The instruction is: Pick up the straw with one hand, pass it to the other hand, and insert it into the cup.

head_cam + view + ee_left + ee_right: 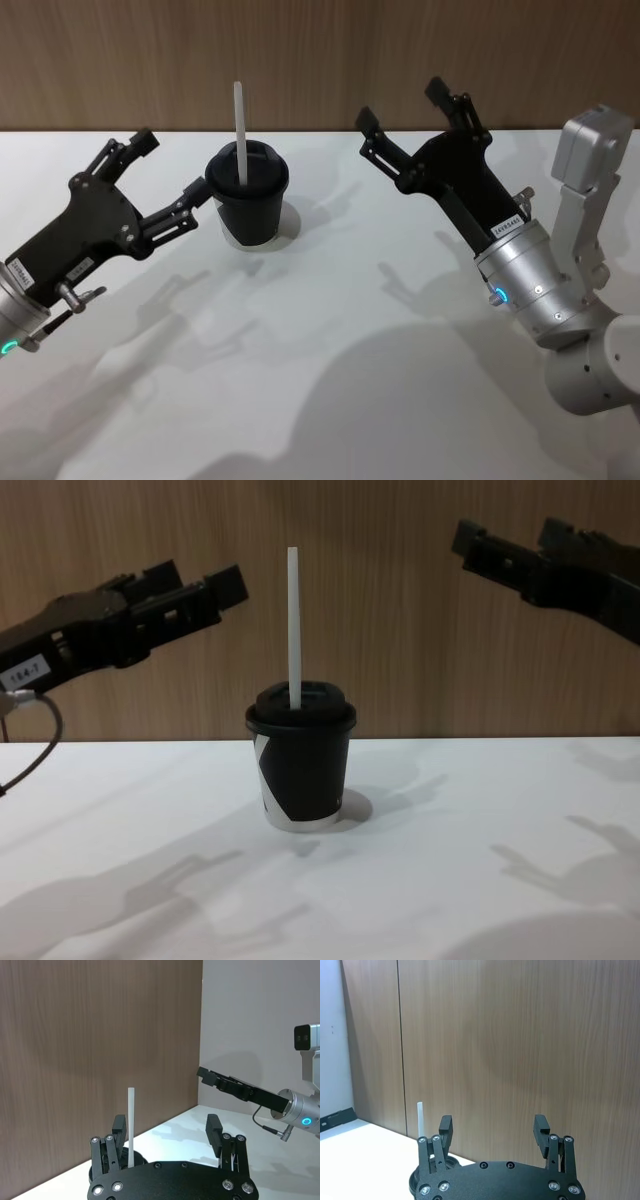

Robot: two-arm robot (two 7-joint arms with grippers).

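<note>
Straw [293,620] upright in cup [300,765], lower end hidden; both pincers, left [172,166] & right [400,104], wide, empty.

Straw [292,620] stands in cup [300,770] on white table [450,880].
The thin white straw rises upright through the black domed lid [248,172], most of its length showing above. The small black paper cup, with a white patch on its side and a white base, sits upright near the table's far edge, in front of the wood-panelled wall [400,630]. Nothing touches either item.
</note>
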